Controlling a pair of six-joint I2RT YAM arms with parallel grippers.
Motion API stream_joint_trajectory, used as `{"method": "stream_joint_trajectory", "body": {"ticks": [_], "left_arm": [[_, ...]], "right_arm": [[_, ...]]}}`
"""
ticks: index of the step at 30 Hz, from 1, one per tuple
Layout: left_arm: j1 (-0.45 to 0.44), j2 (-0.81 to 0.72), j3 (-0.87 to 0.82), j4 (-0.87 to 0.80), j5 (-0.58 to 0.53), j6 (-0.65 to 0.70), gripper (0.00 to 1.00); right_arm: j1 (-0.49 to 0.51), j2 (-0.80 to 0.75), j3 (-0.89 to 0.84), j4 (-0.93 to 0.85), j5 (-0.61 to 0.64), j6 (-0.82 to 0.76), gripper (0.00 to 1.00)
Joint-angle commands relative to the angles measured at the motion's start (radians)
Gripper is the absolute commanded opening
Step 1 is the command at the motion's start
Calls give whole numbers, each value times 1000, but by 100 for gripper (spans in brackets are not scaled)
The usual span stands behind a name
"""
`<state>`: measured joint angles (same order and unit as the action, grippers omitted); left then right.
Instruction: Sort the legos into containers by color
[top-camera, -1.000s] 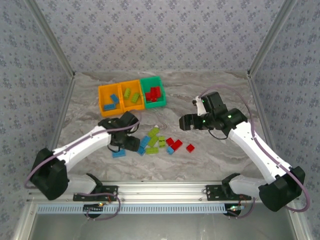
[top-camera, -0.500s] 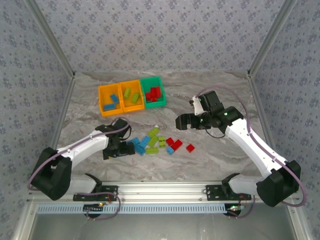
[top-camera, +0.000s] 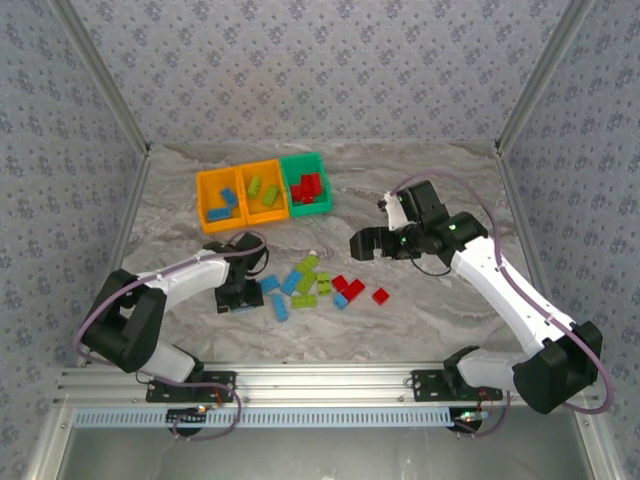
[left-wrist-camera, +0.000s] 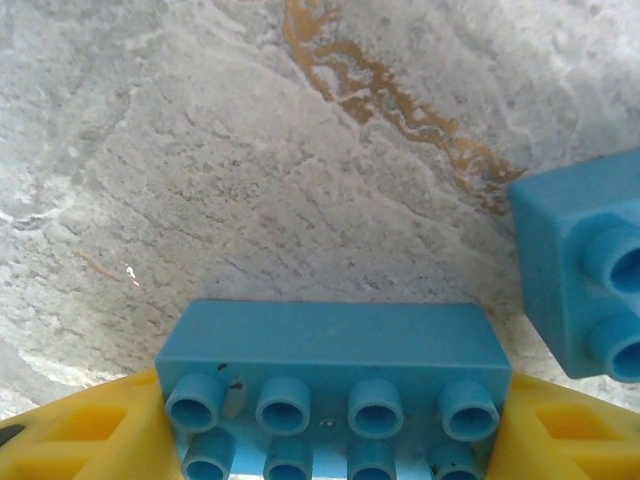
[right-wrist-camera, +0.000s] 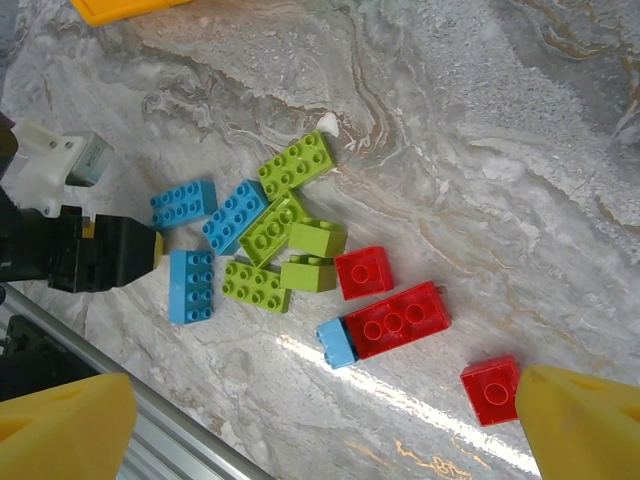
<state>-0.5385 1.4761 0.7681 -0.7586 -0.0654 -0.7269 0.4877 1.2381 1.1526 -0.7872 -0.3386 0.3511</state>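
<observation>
The left claw (top-camera: 238, 298) sits low on the table (top-camera: 420, 170), left of the loose bricks (right-wrist-camera: 290, 245). In its wrist view a blue brick (left-wrist-camera: 335, 375) lies studs-up between the yellow fingers (left-wrist-camera: 75, 430), which press against both short ends, so the claw holds it. A second blue brick (left-wrist-camera: 585, 270) lies near, to the right, apart from the held one. The right claw (top-camera: 362, 243) hangs above the pile's right side, spread wide, with nothing between its fingers (right-wrist-camera: 585, 420). The three joined bins (top-camera: 263, 192) stand further back, holding blue, green and red bricks from left to right.
</observation>
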Motion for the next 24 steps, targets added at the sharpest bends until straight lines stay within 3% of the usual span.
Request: {"method": "stream_joint_trajectory", "body": {"ticks": [1,6,10,19,24], "left_arm": [[7,-20,11,10,-63,-13,49],[33,-146,122,-31,-92,-4,45],[127,-155,291,-37,-102,62,45],[358,231,749,-15,-72,182,44],[400,461,998,-40,-60,211,49]], "right_arm": [[9,9,24,-12,-87,-12,100],[49,20,31,48,-245,-30,100],[91,27,31,132,-249,-17,100],[101,67,100,123,-196,-22,100],[105,44,106,73,-176,-27,100]]}}
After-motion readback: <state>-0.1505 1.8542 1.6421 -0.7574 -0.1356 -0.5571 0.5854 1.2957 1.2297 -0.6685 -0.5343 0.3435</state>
